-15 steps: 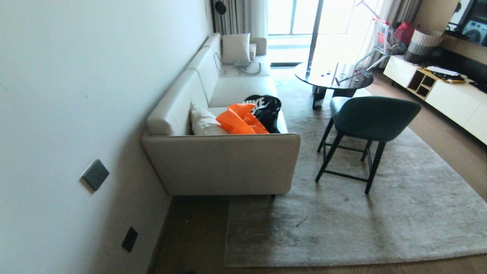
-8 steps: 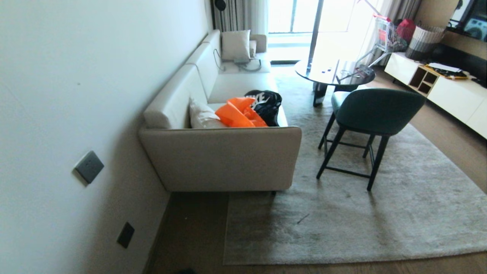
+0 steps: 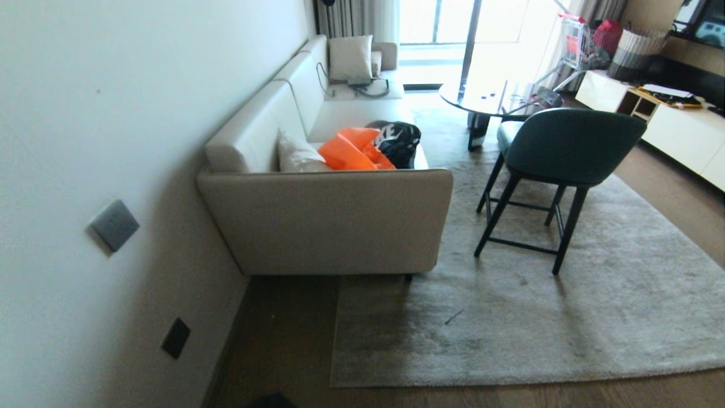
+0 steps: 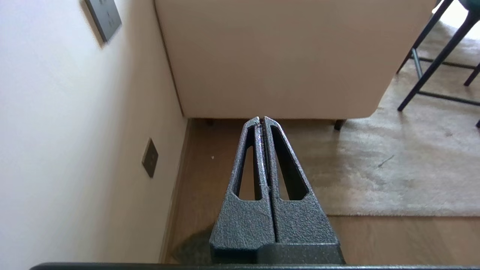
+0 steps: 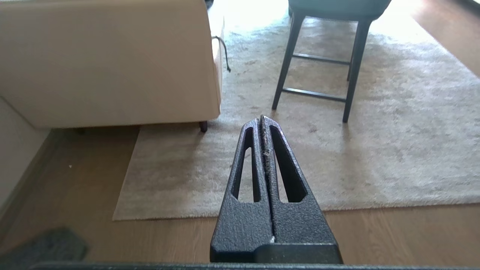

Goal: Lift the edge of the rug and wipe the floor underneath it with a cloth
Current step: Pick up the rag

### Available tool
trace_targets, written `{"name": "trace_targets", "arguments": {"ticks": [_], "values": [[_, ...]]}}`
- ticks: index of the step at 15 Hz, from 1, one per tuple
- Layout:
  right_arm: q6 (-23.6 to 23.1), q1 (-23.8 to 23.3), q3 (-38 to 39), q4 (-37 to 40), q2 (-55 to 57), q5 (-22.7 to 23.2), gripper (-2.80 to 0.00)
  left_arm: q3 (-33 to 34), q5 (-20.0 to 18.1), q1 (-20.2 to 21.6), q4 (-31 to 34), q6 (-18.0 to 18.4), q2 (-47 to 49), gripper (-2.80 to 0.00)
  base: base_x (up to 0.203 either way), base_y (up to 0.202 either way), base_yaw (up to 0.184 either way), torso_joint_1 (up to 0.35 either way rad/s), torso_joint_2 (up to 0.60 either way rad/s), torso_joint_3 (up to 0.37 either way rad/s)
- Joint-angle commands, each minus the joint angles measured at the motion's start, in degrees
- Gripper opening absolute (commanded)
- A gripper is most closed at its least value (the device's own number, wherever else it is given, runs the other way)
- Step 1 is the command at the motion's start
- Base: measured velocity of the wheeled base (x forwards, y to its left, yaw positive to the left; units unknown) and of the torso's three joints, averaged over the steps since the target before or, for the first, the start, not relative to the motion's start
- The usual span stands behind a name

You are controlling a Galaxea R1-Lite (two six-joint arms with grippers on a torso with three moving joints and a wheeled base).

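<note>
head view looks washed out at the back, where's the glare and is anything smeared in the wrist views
Head view: window blown white, glare on the round table, sofa shadowing the rug. Right wrist view: rug overexposed beyond the chair, sofa soft. Left wrist view: wall switch blurred.

Right claw (image 5: 261,119) closed, rug (image 5: 375,150), floor (image 5: 168,240)

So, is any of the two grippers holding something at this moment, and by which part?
Nothing is held. The left gripper and the right gripper are both shut on nothing, above the floor. The cloth lies there untouched.
</note>
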Motion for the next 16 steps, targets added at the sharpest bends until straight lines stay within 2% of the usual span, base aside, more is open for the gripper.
{"name": "trace_targets", "arguments": {"ticks": [1,8,16], "values": [[0.0,0.0,0.0,0.0,0.0,-0.1,-2.80,0.0,0.0,0.0,0.0,0.0,0.0,-2.80,0.000,0.000,0.000,-0.144,0.52,0.364],[0.0,0.0,0.0,0.0,0.0,-0.1,-2.80,0.0,0.0,0.0,0.0,0.0,0.0,-2.80,0.000,0.000,0.000,-0.110,0.48,0.378],[0.1,0.0,0.0,0.0,0.1,-0.1,-2.80,0.0,0.0,0.0,0.0,0.0,0.0,-2.80,0.000,0.000,0.000,-0.015,0.44,0.425]]}}
